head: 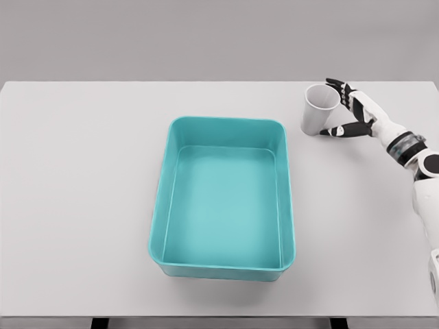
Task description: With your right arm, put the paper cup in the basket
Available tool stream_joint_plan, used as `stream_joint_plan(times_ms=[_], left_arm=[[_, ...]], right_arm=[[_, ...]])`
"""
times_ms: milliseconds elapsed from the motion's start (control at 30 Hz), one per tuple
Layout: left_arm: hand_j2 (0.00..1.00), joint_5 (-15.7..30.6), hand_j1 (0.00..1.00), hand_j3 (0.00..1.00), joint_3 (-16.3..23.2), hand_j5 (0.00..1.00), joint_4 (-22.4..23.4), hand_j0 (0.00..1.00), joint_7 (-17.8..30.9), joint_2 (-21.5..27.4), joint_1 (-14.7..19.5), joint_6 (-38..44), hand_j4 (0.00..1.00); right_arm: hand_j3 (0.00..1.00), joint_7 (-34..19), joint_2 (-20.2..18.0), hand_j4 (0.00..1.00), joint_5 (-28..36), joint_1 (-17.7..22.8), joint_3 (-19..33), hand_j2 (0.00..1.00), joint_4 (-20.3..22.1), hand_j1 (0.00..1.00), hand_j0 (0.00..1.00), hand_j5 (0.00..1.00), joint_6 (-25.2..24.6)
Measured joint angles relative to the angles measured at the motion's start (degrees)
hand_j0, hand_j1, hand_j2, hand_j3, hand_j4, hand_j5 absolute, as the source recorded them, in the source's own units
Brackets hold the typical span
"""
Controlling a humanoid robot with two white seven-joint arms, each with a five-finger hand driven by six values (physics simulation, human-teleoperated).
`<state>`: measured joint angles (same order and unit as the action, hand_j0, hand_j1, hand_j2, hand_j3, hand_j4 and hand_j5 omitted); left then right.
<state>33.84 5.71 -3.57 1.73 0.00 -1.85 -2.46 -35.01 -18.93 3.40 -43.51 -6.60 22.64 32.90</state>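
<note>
Teal basket (223,199) sits mid-table, nothing in it. Paper cup (319,110) back right, well apart from basket, upright. Right hand (350,110) open beside cup, thumb in front. Close hand round cup, lift clear of rim before moving left.

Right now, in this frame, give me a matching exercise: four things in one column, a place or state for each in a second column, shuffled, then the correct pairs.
Things:
1. cup
2. basket
3. right hand
4. table

Places or states:
A. teal, empty, at the middle of the table
B. white, upright, at the back right of the table
C. light grey surface under everything
D. open beside the cup

Pairs: 1-B, 2-A, 3-D, 4-C
</note>
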Motion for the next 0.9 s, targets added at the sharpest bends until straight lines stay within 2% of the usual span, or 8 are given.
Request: stream_joint_plan(times_ms=[567, 600, 667, 800, 900], left_arm=[[1.00, 0.0, 1.00, 1.00, 0.0, 1.00, 0.0, 1.00, 0.0, 0.0, 0.0, 0.0, 1.00], [1.00, 0.0, 1.00, 1.00, 0.0, 1.00, 0.0, 1.00, 0.0, 0.0, 0.0, 0.0, 1.00], [1.00, 0.0, 1.00, 1.00, 0.0, 1.00, 0.0, 1.00, 0.0, 0.0, 0.0, 0.0, 1.00], [1.00, 0.0, 1.00, 1.00, 0.0, 1.00, 0.0, 1.00, 0.0, 0.0, 0.0, 0.0, 1.00], [1.00, 0.0, 1.00, 1.00, 0.0, 1.00, 0.0, 1.00, 0.0, 0.0, 0.0, 0.0, 1.00]], right_arm=[[1.00, 0.0, 0.3, 1.00, 0.0, 0.1, -2.3, 1.00, 3.4, 1.00, 1.00, 1.00, 0.7], [0.98, 0.0, 0.4, 0.98, 0.0, 0.1, -2.4, 0.98, 3.5, 0.98, 0.98, 0.98, 0.7], [0.87, 0.0, 0.8, 0.87, 0.1, 0.0, -2.4, 0.87, 3.6, 0.87, 0.87, 0.87, 1.0], [0.84, 0.0, 1.4, 0.84, 0.1, 0.0, -2.3, 0.84, 3.6, 0.84, 0.84, 0.84, 1.9], [0.78, 0.0, 1.5, 0.78, 0.1, 0.0, -2.2, 0.78, 3.5, 0.78, 0.78, 0.78, 2.1]])
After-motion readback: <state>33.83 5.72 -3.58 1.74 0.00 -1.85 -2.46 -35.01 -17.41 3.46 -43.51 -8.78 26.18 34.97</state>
